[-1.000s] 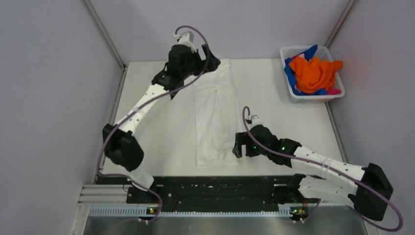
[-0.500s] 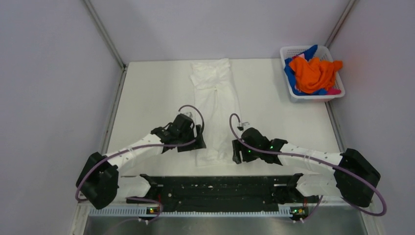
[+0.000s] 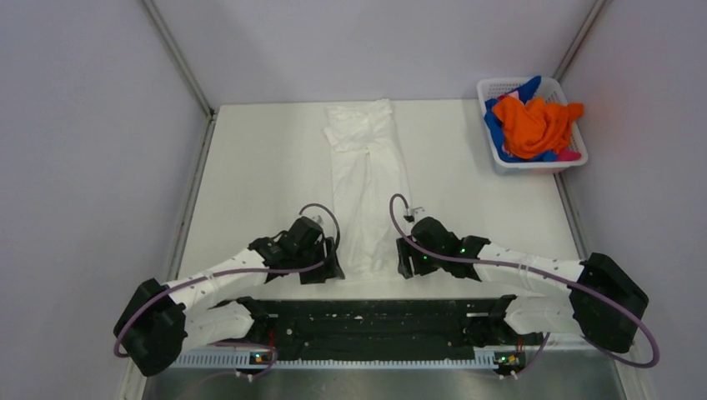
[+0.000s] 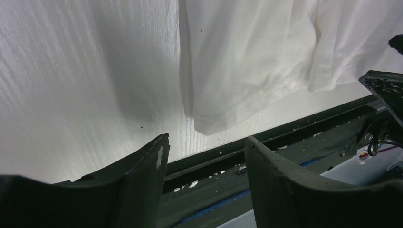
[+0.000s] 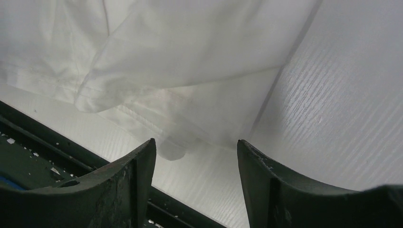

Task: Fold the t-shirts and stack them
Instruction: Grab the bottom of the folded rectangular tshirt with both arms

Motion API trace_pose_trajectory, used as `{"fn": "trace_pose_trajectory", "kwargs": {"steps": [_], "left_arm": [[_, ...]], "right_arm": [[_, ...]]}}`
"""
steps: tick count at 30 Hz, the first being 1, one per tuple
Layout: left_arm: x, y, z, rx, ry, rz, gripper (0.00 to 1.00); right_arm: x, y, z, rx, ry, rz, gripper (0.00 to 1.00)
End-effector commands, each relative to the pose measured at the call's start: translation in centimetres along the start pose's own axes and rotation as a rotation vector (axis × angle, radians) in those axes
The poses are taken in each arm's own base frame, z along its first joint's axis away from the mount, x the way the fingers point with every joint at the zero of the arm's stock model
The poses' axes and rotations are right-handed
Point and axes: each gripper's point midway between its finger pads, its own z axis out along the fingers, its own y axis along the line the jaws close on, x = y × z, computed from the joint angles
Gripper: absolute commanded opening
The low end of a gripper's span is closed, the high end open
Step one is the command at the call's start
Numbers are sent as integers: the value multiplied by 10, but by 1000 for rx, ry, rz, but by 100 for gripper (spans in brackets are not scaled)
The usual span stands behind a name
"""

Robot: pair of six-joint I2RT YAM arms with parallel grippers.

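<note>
- We are seeing the white t-shirt [image 3: 367,192] lying flat on the desk [image 3: 267,167]. It is folded into a long narrow strip running from the far edge toward the arm bases.
- The left end effector [image 4: 206,138] is hovering just beside the white t-shirt's near left corner. Its two fingers are standing apart, with nothing between them.
- In the left wrist view, the corner of the hem is lying just beyond the fingertips. We are not seeing them touch the cloth.
- The right end effector [image 5: 196,141] is hovering just beside the white t-shirt's near right corner. Its fingers are also spread wide and gripping nothing.
- In the right wrist view, the stitched hem and a loose fold of cloth are lying just ahead of those fingers.
- The black rail [image 3: 367,321] is running along the desk's edge, just past the white t-shirt's near hem.
- The white basket [image 3: 493,87] is sitting well apart from the white t-shirt, off to the right of its far end.
- The orange t-shirt [image 3: 534,125] is heaped on top in that basket. The blue t-shirt [image 3: 528,87] is poking out around it, and a bit of the pink t-shirt [image 3: 570,155] is showing at the near corner.
</note>
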Motion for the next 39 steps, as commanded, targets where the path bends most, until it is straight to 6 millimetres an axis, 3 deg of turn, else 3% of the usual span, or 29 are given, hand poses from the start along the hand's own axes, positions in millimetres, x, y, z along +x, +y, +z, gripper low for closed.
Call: {"fn": "trace_pose_trajectory", "kwargs": {"steps": [1, 9, 12, 16, 19, 26, 33, 39], "left_arm": [[10, -6, 6, 34, 43, -3, 63], [14, -4, 18, 28, 61, 4, 56], [14, -4, 21, 26, 64, 7, 51], [12, -4, 22, 21, 57, 11, 44], [13, -2, 21, 18, 54, 3, 34], [22, 6, 21, 16, 65, -27, 0], [26, 7, 17, 46, 54, -18, 0], [48, -10, 8, 165, 120, 21, 0]], "right_arm": [[-22, 4, -7, -6, -79, -6, 63], [-7, -3, 15, 39, 7, -24, 60], [-2, -2, 17, 34, 30, -21, 53], [8, 3, 15, 20, 63, -24, 37], [18, 8, 9, 2, 89, -9, 27], [38, 15, -3, -34, 130, 41, 8], [37, 21, -2, -58, 100, 77, 0], [43, 49, -11, -206, 124, 101, 0]]}}
